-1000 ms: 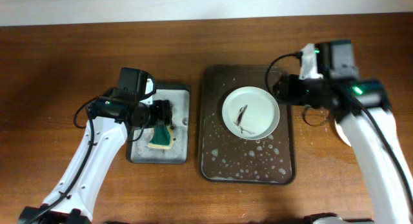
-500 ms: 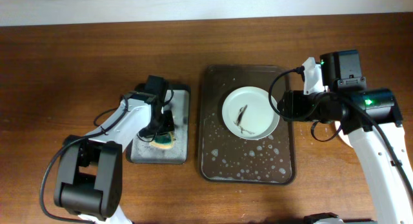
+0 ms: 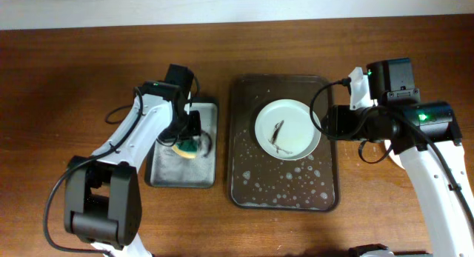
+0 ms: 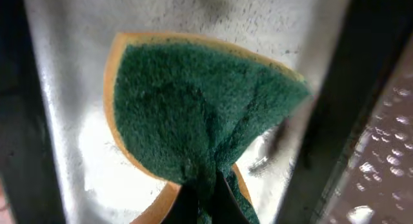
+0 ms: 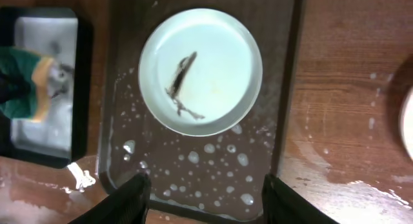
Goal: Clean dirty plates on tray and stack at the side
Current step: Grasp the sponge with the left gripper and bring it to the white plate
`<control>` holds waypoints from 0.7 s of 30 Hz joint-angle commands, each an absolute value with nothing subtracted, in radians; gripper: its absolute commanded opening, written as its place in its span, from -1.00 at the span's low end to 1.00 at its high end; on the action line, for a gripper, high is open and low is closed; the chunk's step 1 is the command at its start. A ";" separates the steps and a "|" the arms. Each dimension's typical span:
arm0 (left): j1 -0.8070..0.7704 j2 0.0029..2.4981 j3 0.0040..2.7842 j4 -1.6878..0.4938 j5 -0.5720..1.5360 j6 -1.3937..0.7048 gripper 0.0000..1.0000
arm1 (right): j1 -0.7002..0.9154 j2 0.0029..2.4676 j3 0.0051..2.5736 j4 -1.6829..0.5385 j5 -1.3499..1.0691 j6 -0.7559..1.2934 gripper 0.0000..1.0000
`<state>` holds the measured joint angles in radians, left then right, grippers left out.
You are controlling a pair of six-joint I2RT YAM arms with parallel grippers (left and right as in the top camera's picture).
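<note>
**dan_k:** where's the plate (image 3: 288,129) at?

**me:** In the tray (image 3: 244,161), far end, with a dark smear across it. Suds all over the rest of the tray. My right hand (image 5: 203,201) hangs over it, fingers partly open, holding nothing.

**dan_k:** and the left?

**me:** Left hand (image 4: 205,201) is clenched on the sponge (image 4: 193,114), pinching it into a fold over the basin (image 3: 167,175).

A dark brown rectangular tray (image 3: 244,179) with rounded corners and a raised rim is lying flat at the centre of the overhead view. Its long side is running top to bottom, and its floor is glistening with pale suds and droplets, mostly in the lower half. One round white shallow plate (image 3: 300,120) is sitting right side up in the tray's upper right part, carrying a thin dark smear across its middle.
</note>
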<state>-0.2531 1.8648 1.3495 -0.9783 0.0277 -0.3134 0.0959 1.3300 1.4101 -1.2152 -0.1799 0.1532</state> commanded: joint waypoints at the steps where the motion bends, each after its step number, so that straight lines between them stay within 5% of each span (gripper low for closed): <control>1: -0.253 1.849 1.214 -0.878 0.004 -0.306 -1.00 | 0.097 1.337 1.409 -1.216 -0.091 0.151 0.14; 9: -0.253 1.817 1.382 -1.011 0.073 -0.294 -1.00 | 0.084 1.549 1.404 -1.191 -0.068 0.161 0.15; 13: -0.295 1.799 1.575 -1.084 0.249 -0.274 -1.00 | 0.011 1.725 1.404 -1.110 -0.246 0.087 0.03; 21: -0.489 1.838 1.608 -0.901 0.274 -0.326 -1.00 | -0.040 1.924 1.404 -0.985 -0.302 0.049 -0.21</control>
